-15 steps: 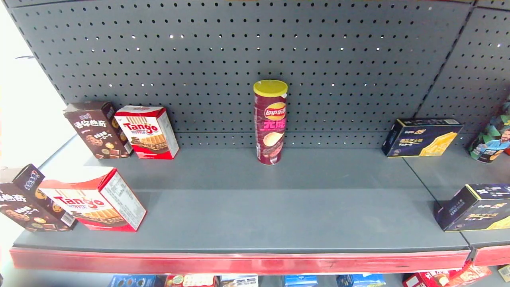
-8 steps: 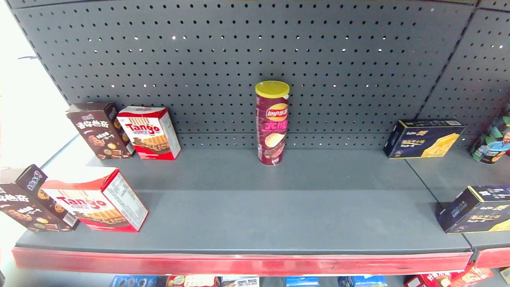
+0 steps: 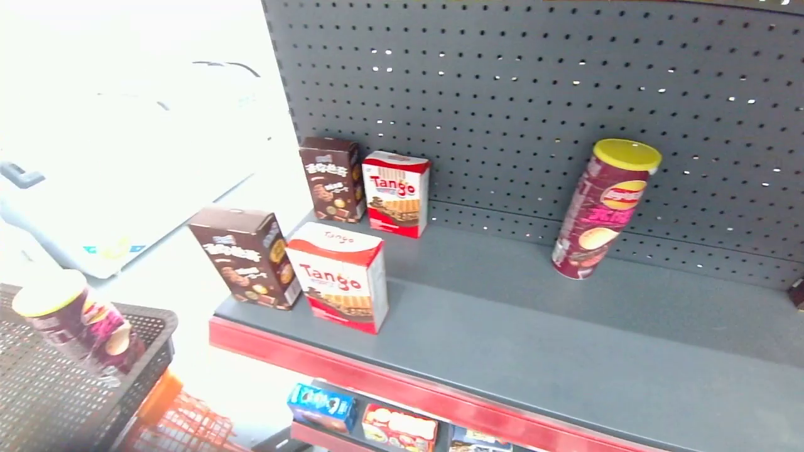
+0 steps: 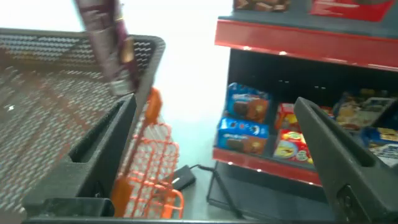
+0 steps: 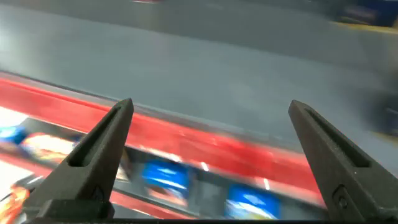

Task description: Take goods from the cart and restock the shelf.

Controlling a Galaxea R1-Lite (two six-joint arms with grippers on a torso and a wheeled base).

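**Q:** What differs from the earlier frames?
**A:** The head camera has swung toward the robot's left, so the whole picture has shifted. The goods on the shelf (image 3: 502, 326) stand as they did. The cart (image 3: 56, 389), a dark mesh basket, has come into sight at the lower left.

**Q:** Where are the task's things?
**A:** One can (image 3: 75, 326) with a yellow lid stands in the cart, near its rim. A second can (image 3: 606, 210) of the same kind stands at the back of the shelf, well apart from the boxes. Two brown boxes (image 3: 245, 257) and two red-and-white boxes (image 3: 342, 276) stand in pairs at the shelf's left end, one pair in front and one behind.

**Q:** And the hands?
**A:** The left hand (image 4: 214, 106) hangs near the cart, fingers spread wide and holding nothing. The right hand (image 5: 211, 107), likewise spread and empty, faces the shelf's red front edge.

**Q:** How far along is the task?
**A:** By these views, one can is shelved and the can in the cart is yet to be taken. A fresh pick seems due.

**Q:** Any writing?
**A:** Cans and boxes carry printed labels, which are left unread here.
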